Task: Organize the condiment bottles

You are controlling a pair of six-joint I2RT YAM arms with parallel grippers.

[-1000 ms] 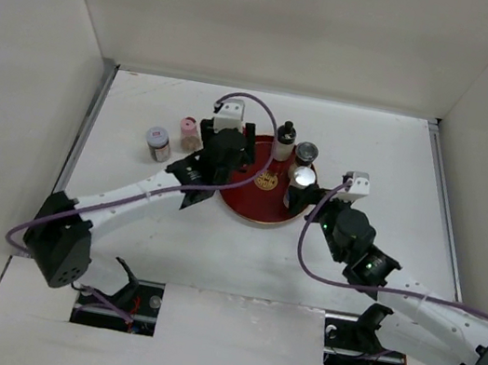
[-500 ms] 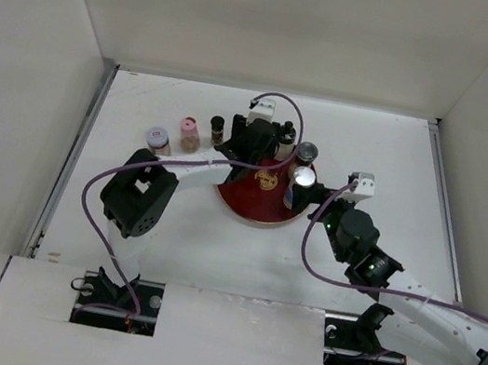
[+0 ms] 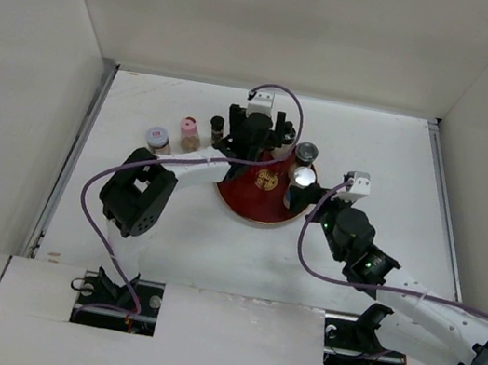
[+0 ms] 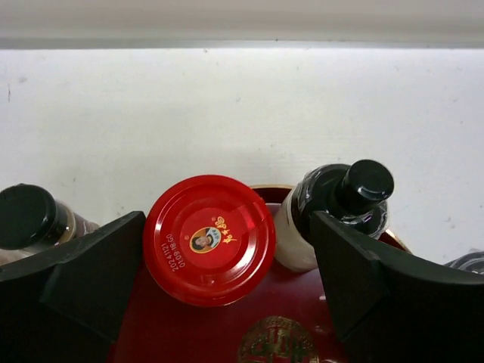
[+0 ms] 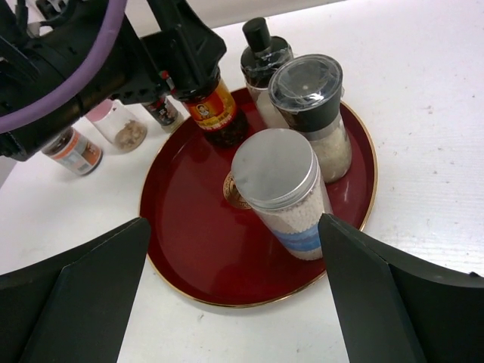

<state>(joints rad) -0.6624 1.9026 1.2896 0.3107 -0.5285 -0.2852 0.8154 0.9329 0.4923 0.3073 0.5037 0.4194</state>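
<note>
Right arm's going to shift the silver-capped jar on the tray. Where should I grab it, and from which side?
Take the silver-capped jar by its clear round body below the cap, coming level from the near rim of the tray, where the open right gripper faces it. It stands upright with both flanks bare; the grey-capped grinder crowds its far side.

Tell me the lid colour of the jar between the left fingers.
Red lid, with a small portrait emblem; clearest in left wrist view.
</note>
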